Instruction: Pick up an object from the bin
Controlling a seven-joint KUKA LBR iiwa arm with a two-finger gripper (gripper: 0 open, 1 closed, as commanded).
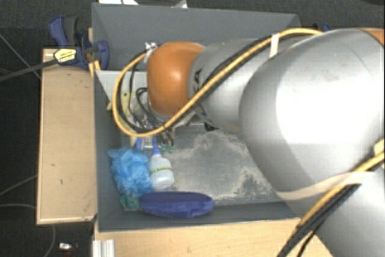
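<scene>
My gripper (151,139) reaches down under the wrist at the bin's left side, just above the top of a small white bottle (160,171) lying near the front left. A fluffy light-blue puff (128,169) rests against the bottle's left side. In front of both lies a dark blue oblong thing (177,204) along the bin's front wall. Most of the gripper is hidden by the wrist, and I see nothing held in it.
The arm covers the right half and the back of the bin. A bare, scuffed stretch of bin floor shows to the right of the bottle. The left wall stands close beside the puff.
</scene>
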